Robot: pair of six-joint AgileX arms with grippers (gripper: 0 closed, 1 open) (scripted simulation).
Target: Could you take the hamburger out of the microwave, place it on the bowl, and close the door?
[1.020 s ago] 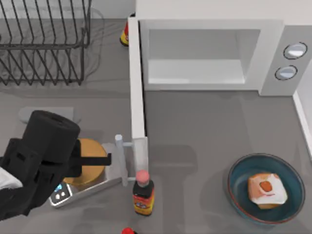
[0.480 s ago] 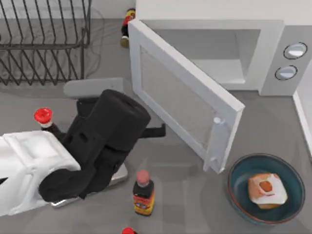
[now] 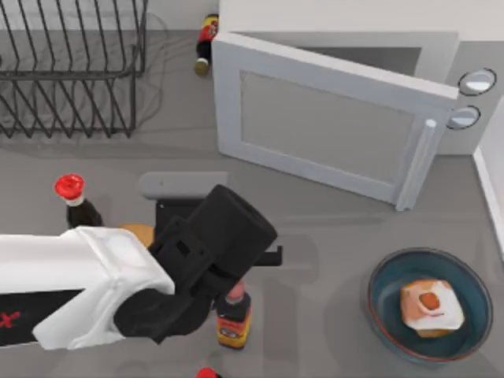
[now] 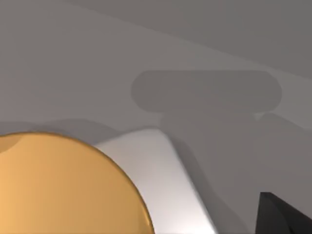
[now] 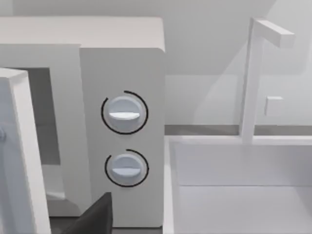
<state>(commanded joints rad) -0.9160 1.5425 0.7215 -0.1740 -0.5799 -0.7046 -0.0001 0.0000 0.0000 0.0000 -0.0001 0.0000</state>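
the step in hand looks like shutting the flat white door with its grey mesh window [image 3: 327,126], nearly closed on the large white microwave [image 3: 472,55]; a steady push near the slim bar handle [image 3: 415,165] should seat it. the left gripper [image 3: 272,256] is hanging apart from the door, touching nothing; i cannot tell how wide its fingers are standing. the small tan hamburger [image 3: 431,307] is sitting in the dark blue bowl [image 3: 386,276].

The hamburger [image 3: 430,307] sits in the dark blue bowl [image 3: 386,303] at near right. The white microwave [image 3: 472,47] stands far right, its door [image 3: 323,130] almost closed, slightly ajar.
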